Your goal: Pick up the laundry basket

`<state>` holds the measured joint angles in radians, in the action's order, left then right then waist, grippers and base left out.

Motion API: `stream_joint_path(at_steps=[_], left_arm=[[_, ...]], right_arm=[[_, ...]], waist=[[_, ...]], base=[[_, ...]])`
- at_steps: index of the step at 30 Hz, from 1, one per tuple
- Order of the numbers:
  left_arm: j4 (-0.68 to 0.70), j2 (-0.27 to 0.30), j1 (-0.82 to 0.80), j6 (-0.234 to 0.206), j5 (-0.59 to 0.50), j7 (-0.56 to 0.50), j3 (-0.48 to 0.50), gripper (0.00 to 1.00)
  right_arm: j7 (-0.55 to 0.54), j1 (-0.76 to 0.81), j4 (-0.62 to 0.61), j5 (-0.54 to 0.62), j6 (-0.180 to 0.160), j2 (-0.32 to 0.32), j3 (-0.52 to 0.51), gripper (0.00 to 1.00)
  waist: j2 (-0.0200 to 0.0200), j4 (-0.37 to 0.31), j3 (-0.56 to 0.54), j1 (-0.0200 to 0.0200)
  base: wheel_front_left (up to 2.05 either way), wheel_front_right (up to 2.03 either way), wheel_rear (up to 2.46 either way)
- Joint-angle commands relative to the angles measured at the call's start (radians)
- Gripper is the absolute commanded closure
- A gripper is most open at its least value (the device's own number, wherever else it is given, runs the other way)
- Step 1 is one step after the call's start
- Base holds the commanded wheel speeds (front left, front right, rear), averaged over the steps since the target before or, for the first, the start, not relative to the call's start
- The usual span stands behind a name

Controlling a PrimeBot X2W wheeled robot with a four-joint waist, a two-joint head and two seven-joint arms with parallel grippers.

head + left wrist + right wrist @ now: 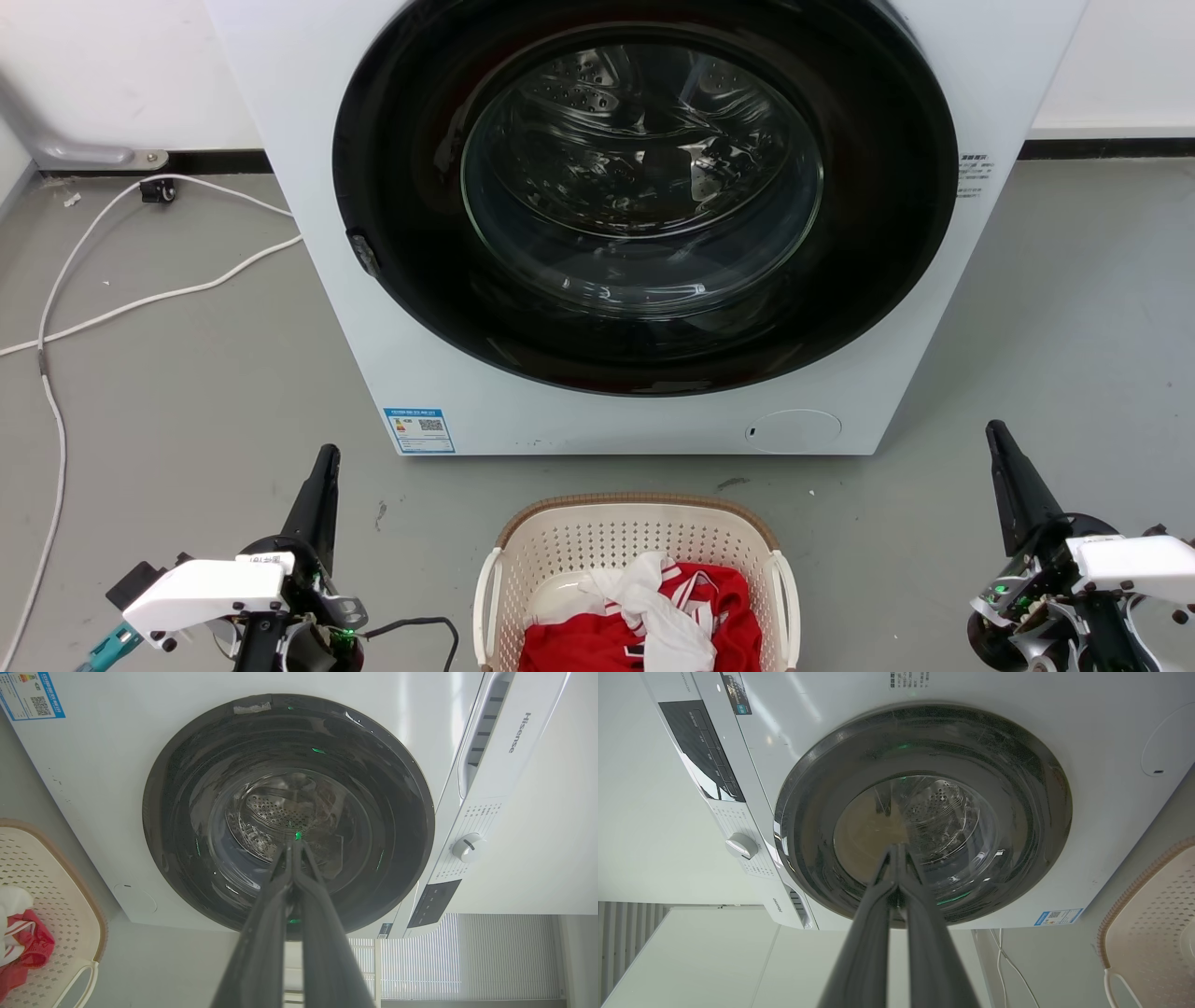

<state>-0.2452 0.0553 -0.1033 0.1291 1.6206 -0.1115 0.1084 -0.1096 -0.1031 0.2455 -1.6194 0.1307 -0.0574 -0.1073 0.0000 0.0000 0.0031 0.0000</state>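
I read the laundry basket (635, 505) on the grey floor (187, 392), centred at the bottom of the head view, directly in front of the washer (299, 140) and apart from its front panel. The basket stands upright, brown rim uppermost, with one white handle (484, 597) on my left side and the other handle (790, 597) on my right. Red and white clothes (653, 621) lie bunched inside it against the near part of the wall. The left gripper (328, 455) sits low at the left, well apart from the basket, fingers pointing up toward the washer. In the left wrist view the left gripper (294, 847) has its two fingers pressed together at the tips, clenched with nothing between them, aimed at the round door (288, 812); the basket (56, 868) shows at that view's left edge. The right gripper (997, 433) sits low at the right, likewise well apart from the basket. In the right wrist view the right gripper (897, 849) is also clenched tip to tip and grasps nothing, with the basket (1153, 919) at that view's right edge. The door is closed and the steel drum (644, 159) is visible through the glass. A white cable (140, 301) runs across the floor to the left of the washer, and a blue label (419, 430) is stuck on its lower front corner.
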Motion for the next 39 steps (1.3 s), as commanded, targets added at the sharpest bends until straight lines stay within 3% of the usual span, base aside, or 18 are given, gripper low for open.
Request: stream_joint_path(at_steps=[1,21,22,39], left_arm=[[-0.001,-0.002,-0.010,0.003,-0.007,-0.001,0.004,1.00],[-0.001,-0.002,-0.010,0.003,-0.007,-0.003,0.005,1.00],[0.000,-0.002,0.000,0.000,-0.003,0.000,0.002,0.00],[0.015,-0.007,0.046,-0.001,-0.058,0.066,-0.015,0.00]], right_arm=[[-0.002,-0.010,0.001,0.003,0.000,0.004,-0.001,1.00],[-0.004,-0.011,0.001,0.005,0.000,0.005,-0.003,1.00],[-0.001,0.000,0.000,0.001,0.000,0.001,-0.002,0.00],[0.065,0.050,-0.024,0.065,0.000,0.005,0.029,0.00]], waist=[[0.0000,0.000,0.000,0.0000],[0.0000,0.000,0.000,0.0000],[0.0000,0.000,0.000,0.0000],[0.0000,0.000,0.002,0.0000]], base=[[0.00,0.00,0.00],[0.00,0.00,0.00],[0.00,0.00,0.00],[0.00,0.00,0.00]])
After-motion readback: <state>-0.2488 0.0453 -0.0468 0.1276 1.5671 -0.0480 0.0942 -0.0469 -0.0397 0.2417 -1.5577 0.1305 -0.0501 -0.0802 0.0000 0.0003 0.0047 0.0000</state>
